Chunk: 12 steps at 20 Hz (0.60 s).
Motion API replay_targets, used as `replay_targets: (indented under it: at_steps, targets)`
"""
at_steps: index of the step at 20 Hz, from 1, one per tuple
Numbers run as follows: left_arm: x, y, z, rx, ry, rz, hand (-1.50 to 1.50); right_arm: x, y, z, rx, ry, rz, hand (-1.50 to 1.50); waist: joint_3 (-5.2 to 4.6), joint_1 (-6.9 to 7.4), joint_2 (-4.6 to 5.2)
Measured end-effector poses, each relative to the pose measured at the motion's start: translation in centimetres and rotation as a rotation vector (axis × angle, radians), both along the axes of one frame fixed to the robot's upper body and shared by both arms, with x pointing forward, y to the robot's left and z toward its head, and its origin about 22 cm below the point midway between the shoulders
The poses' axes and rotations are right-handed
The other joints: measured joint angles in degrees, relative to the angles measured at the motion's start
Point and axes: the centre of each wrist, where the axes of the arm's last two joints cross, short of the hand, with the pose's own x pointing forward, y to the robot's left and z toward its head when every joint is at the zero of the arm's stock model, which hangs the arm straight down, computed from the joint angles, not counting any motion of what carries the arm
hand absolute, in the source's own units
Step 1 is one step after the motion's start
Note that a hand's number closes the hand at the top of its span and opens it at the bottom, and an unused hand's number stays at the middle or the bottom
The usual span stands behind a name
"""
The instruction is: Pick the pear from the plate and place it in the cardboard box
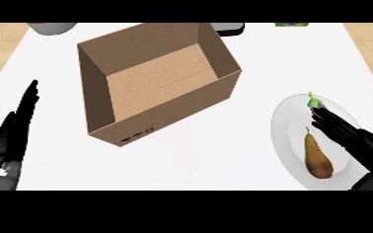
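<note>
A brown-green pear [317, 158] lies on a white plate [287, 128] at the right edge of the counter, its stem pointing away from me. My right hand [341, 131] hovers over the plate just right of the pear, fingers straight, holding nothing. An open cardboard box [157, 81] stands in the middle of the white counter, turned at an angle, with nothing inside. My left hand [18, 128] rests open at the left edge, fingers up.
A small green object [313, 100] sits at the plate's far rim by my right fingertips. A grey vessel [53, 27], a dark object [228, 28] and a green item [293, 24] line the far edge of the counter.
</note>
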Motion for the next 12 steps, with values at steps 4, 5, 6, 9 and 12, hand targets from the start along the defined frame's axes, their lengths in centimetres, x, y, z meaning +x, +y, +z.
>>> replay_targets:
  at_steps: [4, 5, 6, 9, 12]
  targets:
    - [0.5, -0.4, -0.1, -0.014, 0.016, -0.003, 0.00, 0.2, -4.1, 0.6, -0.021, -0.046, -0.020, -1.50, 0.07, 0.60, -0.01]
    - [0.8, -0.5, 0.1, -0.013, 0.019, -0.002, 0.00, 0.6, -4.5, 1.0, -0.061, -0.058, -0.016, -1.50, 0.07, 0.69, 0.01]
    - [0.8, -0.5, 0.0, -0.014, 0.019, -0.002, 0.00, 1.1, -4.8, 1.5, -0.108, -0.073, -0.003, -1.50, 0.08, 0.84, 0.02]
    - [1.2, -0.7, 0.1, -0.012, 0.020, -0.016, 0.00, 2.6, -4.7, 3.4, -0.266, -0.102, 0.081, -1.50, 0.08, 1.55, 0.09]
    - [1.9, -1.2, 0.5, -0.010, 0.017, -0.027, 0.00, 3.9, -4.5, 4.7, -0.394, -0.114, 0.173, -1.50, 0.09, 2.01, 0.21]
